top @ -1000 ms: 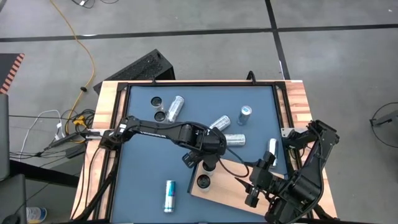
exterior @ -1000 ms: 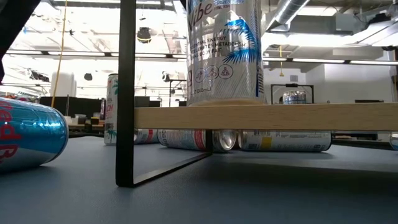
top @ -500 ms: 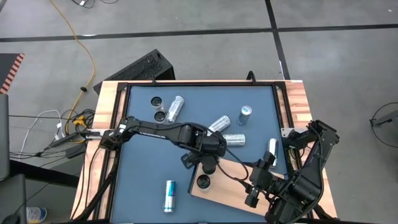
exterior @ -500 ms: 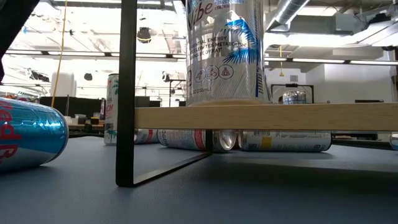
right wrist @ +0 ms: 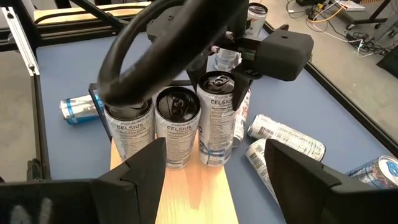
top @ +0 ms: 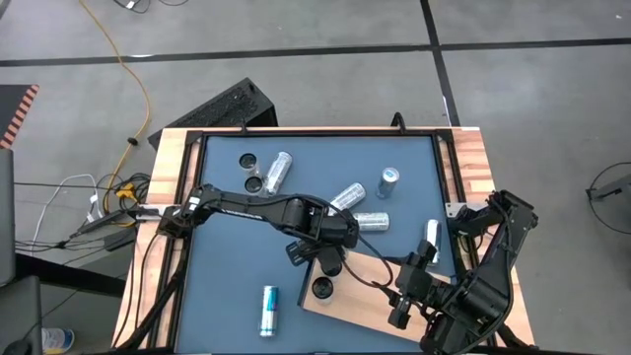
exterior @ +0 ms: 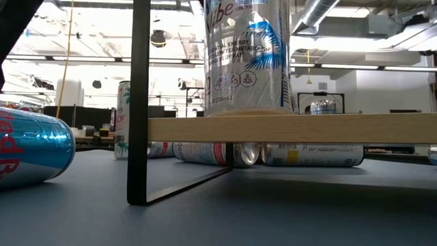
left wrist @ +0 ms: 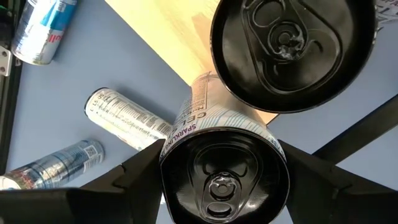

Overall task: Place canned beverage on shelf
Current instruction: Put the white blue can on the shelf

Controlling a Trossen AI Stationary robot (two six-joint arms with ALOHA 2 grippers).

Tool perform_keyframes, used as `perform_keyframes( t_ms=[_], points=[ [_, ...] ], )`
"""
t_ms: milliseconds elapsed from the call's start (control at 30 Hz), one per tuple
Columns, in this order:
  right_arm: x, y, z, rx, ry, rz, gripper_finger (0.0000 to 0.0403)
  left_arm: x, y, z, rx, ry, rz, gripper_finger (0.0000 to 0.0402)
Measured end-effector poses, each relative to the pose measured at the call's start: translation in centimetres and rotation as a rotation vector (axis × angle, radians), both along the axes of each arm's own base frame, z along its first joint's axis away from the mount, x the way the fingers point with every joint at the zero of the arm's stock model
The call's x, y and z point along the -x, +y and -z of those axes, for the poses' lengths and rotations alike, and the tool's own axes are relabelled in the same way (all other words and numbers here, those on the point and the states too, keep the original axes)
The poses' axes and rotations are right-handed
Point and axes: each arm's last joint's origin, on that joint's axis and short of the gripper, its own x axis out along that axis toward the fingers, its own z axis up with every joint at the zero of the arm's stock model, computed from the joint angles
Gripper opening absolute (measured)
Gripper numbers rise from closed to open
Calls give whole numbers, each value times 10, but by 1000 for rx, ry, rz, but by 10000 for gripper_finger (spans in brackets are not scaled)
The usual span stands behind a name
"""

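Standing on the shelf (right wrist: 193, 193), can (right wrist: 217, 118) sits clasped between left tool (right wrist: 239, 59).

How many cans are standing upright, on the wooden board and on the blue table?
Upright cans on the board: 3, one can gripped by the left gripper
Upright cans on the blue table: 3
Total: 6

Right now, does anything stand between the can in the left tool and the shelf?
Nothing visible does. The left tool holds the can upright at the shelf's end, close beside another can already standing there.
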Motion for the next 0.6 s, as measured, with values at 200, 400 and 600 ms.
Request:
perform_keyframes(
  t_ms=[200,400,600],
  points=[
    [0,0,0,-4,5,-1,260,1,-4,0,-3,5,9,247],
    [0,0,0,-4,6,-1,260,1,-7,-1,-2,-12,2,280],
    [0,0,1,-13,17,-5,260,0,-7,-3,-24,-38,-18,300]
  ],
)
